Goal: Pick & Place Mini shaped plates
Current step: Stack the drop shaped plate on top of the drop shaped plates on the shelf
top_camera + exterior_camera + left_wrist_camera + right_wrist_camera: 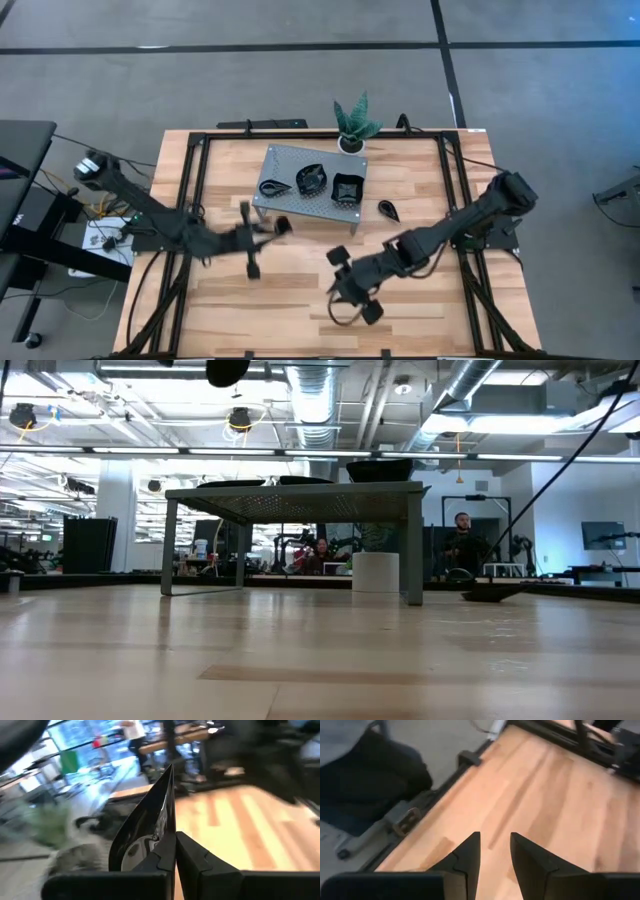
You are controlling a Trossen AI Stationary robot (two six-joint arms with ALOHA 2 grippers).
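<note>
My left gripper (275,228) hangs just off the near left corner of the grey perforated stand (310,190), shut on a glossy black pointed mini plate (150,820). Three more black plates rest on the stand's top: a teardrop (272,187), a leaf shape (311,178) and a square one (347,188). Another teardrop plate (388,209) lies flat on the wood right of the stand. My right gripper (495,840) is open over bare wood near the table's middle (338,278), nothing between its fingers. My left gripper pinches the plate's rim (169,836) at its wide end between its two fingers. The fingers lie roughly level. The plate stands on edge, its pointed end (170,770) away from the gripper, lifted clear of the table.
A small green plant in a white pot (352,128) stands behind the stand at the table's far edge. A black frame (195,180) runs along the table's sides. Open wood lies along the near half of the table (290,320). People show in the room beyond (460,545).
</note>
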